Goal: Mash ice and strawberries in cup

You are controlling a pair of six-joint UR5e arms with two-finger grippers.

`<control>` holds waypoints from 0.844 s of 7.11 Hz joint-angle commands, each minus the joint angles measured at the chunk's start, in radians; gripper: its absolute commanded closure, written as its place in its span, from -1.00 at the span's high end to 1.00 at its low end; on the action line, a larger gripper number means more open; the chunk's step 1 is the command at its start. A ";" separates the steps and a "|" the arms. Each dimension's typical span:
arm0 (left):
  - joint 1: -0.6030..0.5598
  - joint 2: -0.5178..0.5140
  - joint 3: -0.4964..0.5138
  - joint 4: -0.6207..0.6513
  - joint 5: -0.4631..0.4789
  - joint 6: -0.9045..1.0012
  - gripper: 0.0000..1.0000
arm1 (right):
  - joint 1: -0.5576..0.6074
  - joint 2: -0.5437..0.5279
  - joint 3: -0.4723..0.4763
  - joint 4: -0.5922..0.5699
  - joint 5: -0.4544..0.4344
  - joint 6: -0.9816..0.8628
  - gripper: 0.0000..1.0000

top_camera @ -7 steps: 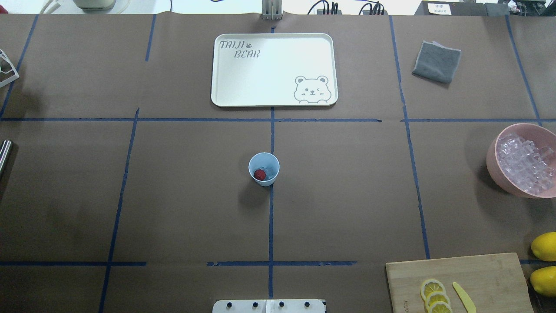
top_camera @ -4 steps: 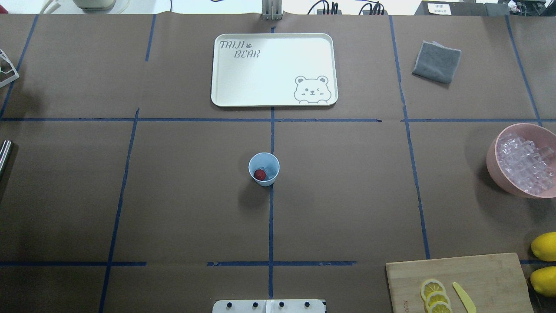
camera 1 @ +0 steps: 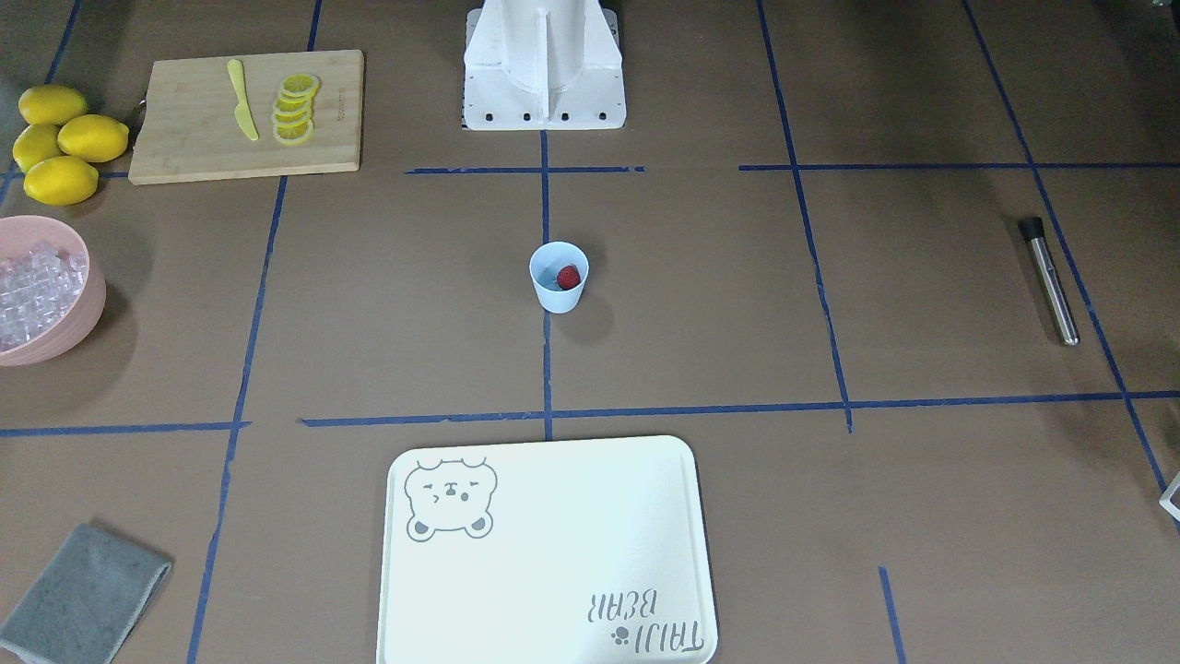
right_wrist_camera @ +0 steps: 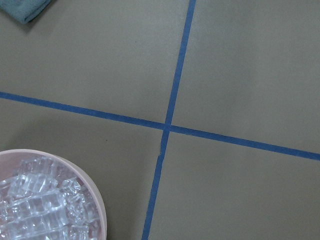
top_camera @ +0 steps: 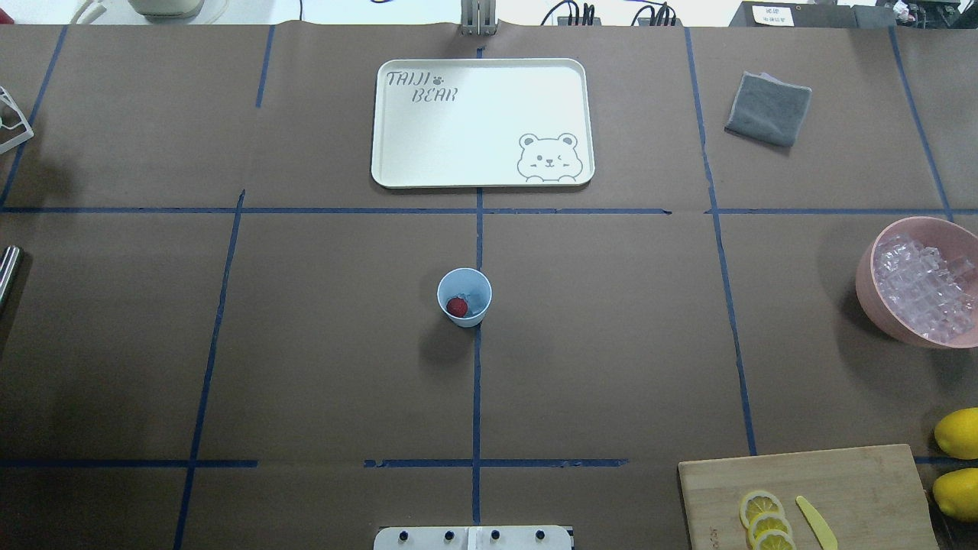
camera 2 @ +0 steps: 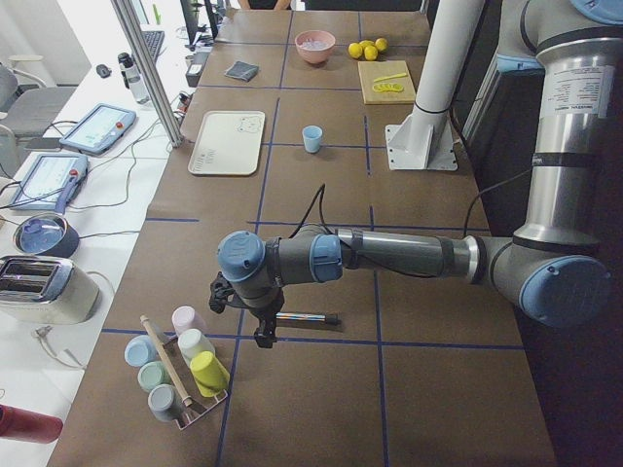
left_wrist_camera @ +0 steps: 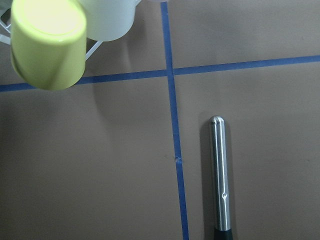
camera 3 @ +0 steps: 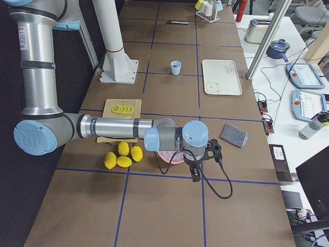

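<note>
The pale blue cup [top_camera: 464,296] stands upright at the table's centre, on the middle tape line, also seen in the front-facing view [camera 1: 559,277]. Inside it lie one dark red strawberry [top_camera: 457,307] and a few pieces of clear ice [top_camera: 476,300]. No gripper is near it. My left gripper [camera 2: 261,331] shows only in the exterior left view, hanging over the table's left end next to a steel muddler [camera 1: 1049,279]; I cannot tell if it is open. My right gripper [camera 3: 195,174] shows only in the exterior right view, beside the pink bowl; its state is unclear too.
A pink bowl [top_camera: 867,284] of ice cubes sits at the right edge. A cutting board [top_camera: 810,489] with lemon slices and a yellow knife, plus whole lemons [top_camera: 956,432], lies front right. A white tray [top_camera: 481,69] and grey cloth [top_camera: 768,108] lie at the back. A rack of coloured cups [camera 2: 180,375] stands far left.
</note>
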 commanded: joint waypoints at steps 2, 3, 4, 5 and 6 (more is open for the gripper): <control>-0.002 0.058 0.012 -0.126 -0.001 -0.005 1.00 | 0.000 -0.003 -0.006 0.000 -0.001 0.006 0.99; -0.004 0.061 0.012 -0.136 -0.001 -0.006 1.00 | 0.000 -0.001 -0.014 0.000 -0.001 0.006 0.99; -0.004 0.061 0.012 -0.138 0.001 -0.008 1.00 | 0.000 -0.001 -0.014 0.002 -0.003 0.006 0.99; -0.008 0.061 0.008 -0.138 0.001 -0.008 1.00 | 0.000 -0.001 -0.016 0.000 -0.001 0.006 0.99; -0.010 0.061 0.008 -0.138 0.001 -0.008 1.00 | 0.000 -0.001 -0.016 0.000 -0.001 0.006 0.99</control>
